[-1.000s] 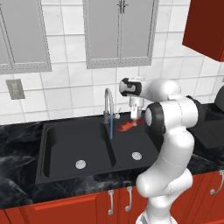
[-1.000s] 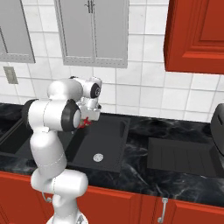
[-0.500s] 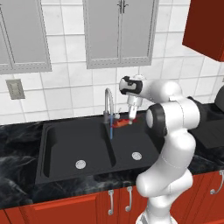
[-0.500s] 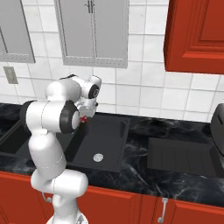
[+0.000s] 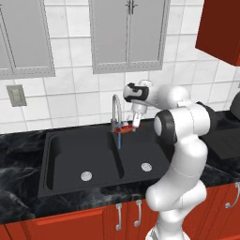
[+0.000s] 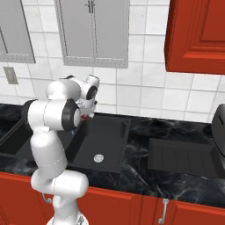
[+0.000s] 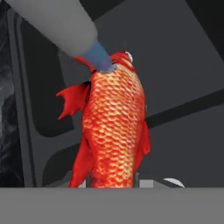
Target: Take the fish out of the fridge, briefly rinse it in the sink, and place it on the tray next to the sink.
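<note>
The fish (image 7: pixel 111 127), bright red with orange scales, lies roughly level in my gripper (image 5: pixel 129 126), which is shut on it. It sits right under the spout of the curved chrome tap (image 5: pixel 116 106), and a blue stream of water (image 7: pixel 99 57) strikes its head end. Below the fish the water (image 5: pixel 119 141) falls over the divider of the black double-basin sink (image 5: pixel 84 154). In the right base view a sliver of the fish (image 6: pixel 82 117) shows beside my hand, above the sink (image 6: pixel 105 140). The dark ribbed tray (image 6: pixel 180 156) lies on the counter right of the sink. The fridge is out of view.
Two silver drains (image 5: pixel 86 176) (image 5: pixel 146 166) mark the basins. A black appliance (image 6: pixel 219 129) stands at the far right of the counter, behind the tray. Grey wall cabinets (image 5: pixel 129 35) and a red one (image 6: pixel 197 35) hang above, and a wall socket (image 5: pixel 17 95) is at the left.
My gripper has carried the fish to the left, from beside the tap to directly under its spout. The water now runs onto the fish.
</note>
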